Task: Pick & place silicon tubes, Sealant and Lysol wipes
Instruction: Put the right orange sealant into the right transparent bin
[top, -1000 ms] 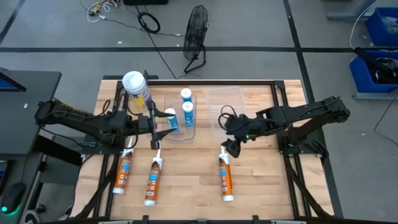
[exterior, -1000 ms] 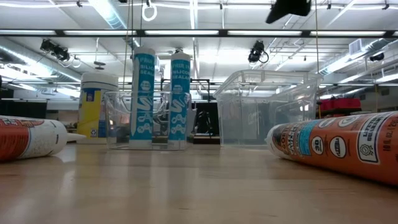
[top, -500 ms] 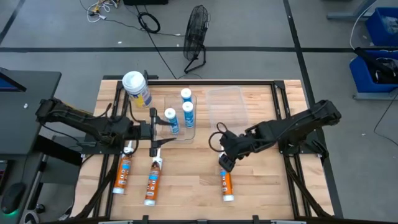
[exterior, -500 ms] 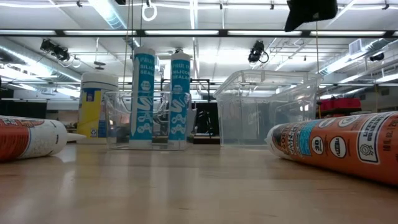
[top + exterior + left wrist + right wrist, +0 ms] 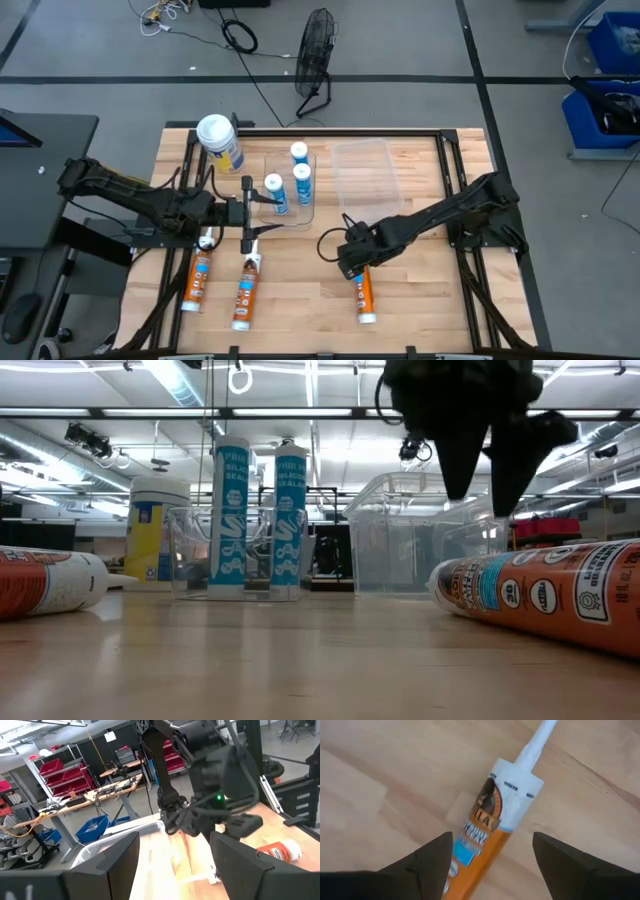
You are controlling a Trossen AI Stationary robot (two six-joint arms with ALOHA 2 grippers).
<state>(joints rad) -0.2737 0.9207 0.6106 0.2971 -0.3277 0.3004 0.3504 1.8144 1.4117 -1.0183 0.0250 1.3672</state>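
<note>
Three orange sealant tubes lie on the wooden table near its front: one at the right (image 5: 365, 294) and two at the left (image 5: 197, 281) (image 5: 245, 291). My right gripper (image 5: 492, 838) hangs open above the right tube (image 5: 489, 831), fingers pointing down on either side of its nozzle end and clear of it (image 5: 487, 478). White-and-blue silicon tubes (image 5: 301, 183) stand upright in a clear bin (image 5: 285, 218). The Lysol wipes (image 5: 218, 140) stand at the far left. My left gripper (image 5: 245, 208) is held level and open beside that bin, with nothing in it (image 5: 175, 847).
A second clear bin (image 5: 365, 170) stands right of the first, holding nothing. The table's black frame rails (image 5: 452, 180) run along its edges. Bare wood lies between the left pair of sealant tubes and the right one.
My right gripper has come down and moved toward the table's near-left, rolling at the wrist. It now hangs low over the right sealant tube, with its fingers in the low view. The tubes and canister have kept their places.
</note>
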